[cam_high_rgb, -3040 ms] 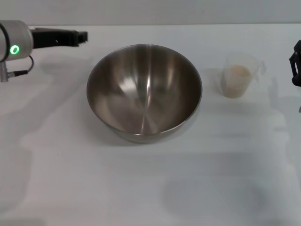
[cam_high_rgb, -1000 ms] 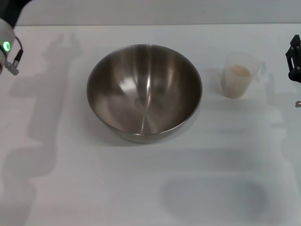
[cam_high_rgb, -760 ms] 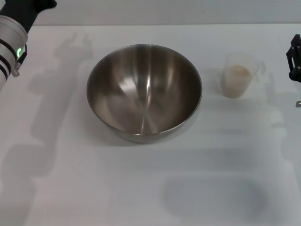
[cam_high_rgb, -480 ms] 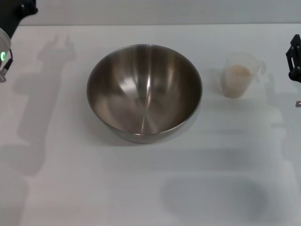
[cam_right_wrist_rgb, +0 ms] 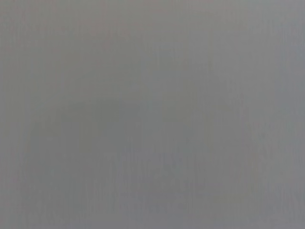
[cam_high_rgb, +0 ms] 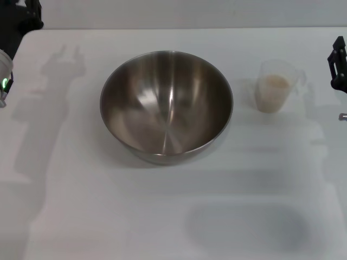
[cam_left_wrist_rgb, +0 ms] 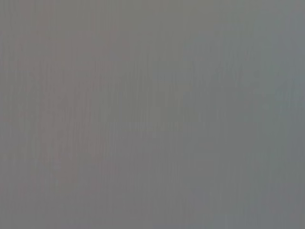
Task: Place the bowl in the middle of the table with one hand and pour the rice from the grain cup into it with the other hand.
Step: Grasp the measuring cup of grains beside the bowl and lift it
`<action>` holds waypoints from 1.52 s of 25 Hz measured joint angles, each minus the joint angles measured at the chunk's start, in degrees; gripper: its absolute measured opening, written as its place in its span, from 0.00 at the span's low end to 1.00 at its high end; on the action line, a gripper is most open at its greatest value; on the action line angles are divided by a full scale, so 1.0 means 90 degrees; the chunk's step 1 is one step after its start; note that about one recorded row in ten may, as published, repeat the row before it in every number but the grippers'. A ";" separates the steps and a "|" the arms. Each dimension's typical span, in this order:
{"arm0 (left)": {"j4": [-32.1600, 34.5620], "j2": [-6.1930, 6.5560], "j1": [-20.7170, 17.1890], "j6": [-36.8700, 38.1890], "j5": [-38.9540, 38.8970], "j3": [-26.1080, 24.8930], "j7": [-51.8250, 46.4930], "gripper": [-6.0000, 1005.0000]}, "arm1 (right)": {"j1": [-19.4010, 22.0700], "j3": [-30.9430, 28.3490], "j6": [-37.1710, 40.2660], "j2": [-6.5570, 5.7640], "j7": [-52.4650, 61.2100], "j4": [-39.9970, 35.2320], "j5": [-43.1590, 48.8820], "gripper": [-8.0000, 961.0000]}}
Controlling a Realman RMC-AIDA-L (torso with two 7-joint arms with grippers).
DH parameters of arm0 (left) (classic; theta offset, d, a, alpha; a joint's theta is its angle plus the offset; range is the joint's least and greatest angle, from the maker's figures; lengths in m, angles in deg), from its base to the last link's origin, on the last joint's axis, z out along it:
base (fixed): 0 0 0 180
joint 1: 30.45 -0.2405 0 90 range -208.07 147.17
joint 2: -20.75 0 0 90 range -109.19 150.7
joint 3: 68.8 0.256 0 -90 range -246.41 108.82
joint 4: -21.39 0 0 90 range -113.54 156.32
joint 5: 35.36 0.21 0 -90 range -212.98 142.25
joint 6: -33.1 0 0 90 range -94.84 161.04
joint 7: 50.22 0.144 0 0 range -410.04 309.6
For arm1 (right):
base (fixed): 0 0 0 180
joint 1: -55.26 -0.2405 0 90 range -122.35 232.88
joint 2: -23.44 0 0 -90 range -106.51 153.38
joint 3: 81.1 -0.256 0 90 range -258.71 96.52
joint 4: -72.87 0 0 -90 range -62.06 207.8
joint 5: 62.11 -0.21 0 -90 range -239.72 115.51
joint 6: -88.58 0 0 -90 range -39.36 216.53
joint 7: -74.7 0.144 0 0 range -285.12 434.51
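The plain flat white table fills the head view, with a grey wall band along its far edge. The large round stainless-steel bowl, shiny brushed silver inside, stands upright near the table's middle and is empty. To its right, well apart from it, stands the small clear plastic grain cup, upright, with a heap of pale beige rice inside.

Change since three seconds ago: the left arm, then stretched over the far-left table with its gripper pointing toward the bowl, has withdrawn. The left gripper now sits at the far-left corner, away from the bowl; its fingers are partly open. The bowl and the cup have not shifted.

The right gripper shows only as a dark edge at the right border, near the cup but not touching it; its finger state cannot be told. Both wrist views show uniform grey.

Judgement: bowl placement appears complete. The remaining steps are grasping the cup and pouring.
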 joint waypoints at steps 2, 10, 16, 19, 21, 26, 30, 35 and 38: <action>0.0126 0.0003 -0.0007 0.0449 -0.0020 0.0056 -0.0023 0.29 | -0.0005 0.0000 0.0000 0.0000 0.0000 -0.0002 -0.0003 0.60; 0.1093 -0.0005 0.0361 0.0519 -0.0008 0.0068 -0.0024 0.29 | -0.0099 0.0009 -0.0036 0.0024 0.0047 -0.0203 -0.0038 0.60; 0.1103 0.0023 0.0367 0.0442 0.0004 0.0028 -0.0031 0.29 | -0.0165 0.0136 -0.0094 0.0038 0.0052 -0.0219 -0.0438 0.60; 0.1101 0.0027 0.0384 0.0433 0.0004 0.0026 -0.0028 0.29 | -0.0171 0.0248 -0.0094 0.0044 0.0054 -0.0242 -0.0633 0.60; 0.1097 0.0033 0.0405 0.0426 0.0015 0.0026 -0.0010 0.29 | -0.0144 0.0355 -0.0077 0.0054 0.0054 -0.0251 -0.0761 0.60; 0.1068 0.0038 0.0448 0.0408 0.0027 0.0026 0.0025 0.29 | -0.0140 0.0710 -0.0027 0.0059 0.0057 -0.0283 -0.1339 0.60; 0.1065 0.0038 0.0486 0.0401 0.0029 0.0026 0.0032 0.29 | -0.0164 0.0843 -0.0033 0.0059 0.0057 -0.0352 -0.1763 0.60; 0.1058 0.0038 0.0513 0.0396 0.0032 0.0026 0.0032 0.29 | -0.0228 0.0850 -0.0091 0.0052 0.0025 -0.0405 -0.2185 0.60; 0.1023 0.0038 0.0516 0.0394 0.0032 0.0026 0.0032 0.29 | -0.0329 0.0828 -0.0185 0.0047 0.0015 -0.0479 -0.2275 0.60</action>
